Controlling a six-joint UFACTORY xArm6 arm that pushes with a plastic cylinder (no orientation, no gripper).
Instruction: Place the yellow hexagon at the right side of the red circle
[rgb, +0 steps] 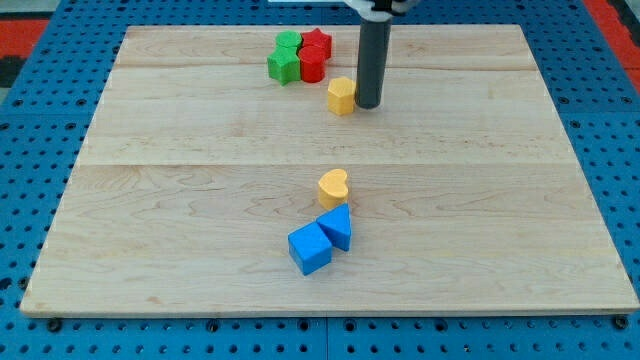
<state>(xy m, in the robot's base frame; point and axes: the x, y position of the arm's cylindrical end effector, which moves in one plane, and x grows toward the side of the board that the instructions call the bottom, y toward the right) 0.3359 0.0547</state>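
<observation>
The yellow hexagon (342, 96) sits on the wooden board (200, 200) near the view's top centre. My tip (368, 104) stands right against its right side, touching or nearly so. The red circle (312, 65) lies up and to the left of the hexagon, a small gap away. It is bunched with a red star (317, 42) above it, a green block (289, 42) and a green star-like block (284, 67) to its left.
A yellow heart (333, 187) lies below the board's centre. A blue triangular block (336, 226) and a blue cube (310, 248) touch each other just under it. Blue pegboard (40, 120) surrounds the board.
</observation>
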